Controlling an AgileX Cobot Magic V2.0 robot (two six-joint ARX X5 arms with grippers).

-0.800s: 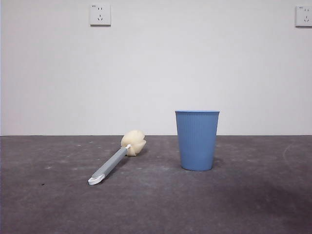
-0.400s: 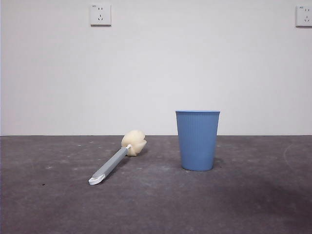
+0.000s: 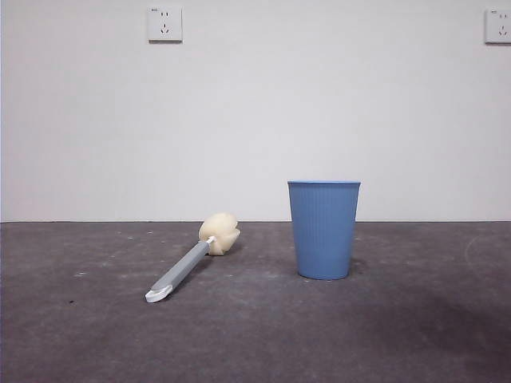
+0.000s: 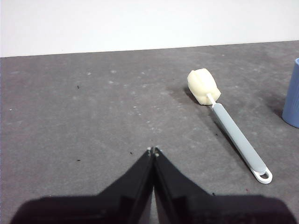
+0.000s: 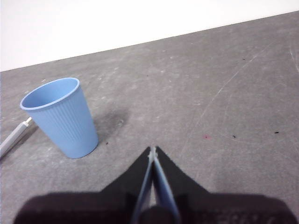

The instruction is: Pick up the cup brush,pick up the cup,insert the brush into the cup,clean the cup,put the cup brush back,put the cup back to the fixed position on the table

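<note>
The cup brush (image 3: 190, 262) lies flat on the table (image 3: 255, 335), its cream sponge head toward the back and its white loop toward the front. It also shows in the left wrist view (image 4: 231, 133). The light blue cup (image 3: 323, 230) stands upright to its right, and shows in the right wrist view (image 5: 60, 116). My left gripper (image 4: 153, 150) is shut and empty, short of the brush. My right gripper (image 5: 153, 149) is shut and empty, beside the cup and apart from it. Neither gripper shows in the front view.
A white wall with two power sockets (image 3: 164, 24) rises behind the table. The cup's edge shows in the left wrist view (image 4: 292, 95), and the brush handle's end in the right wrist view (image 5: 11, 137).
</note>
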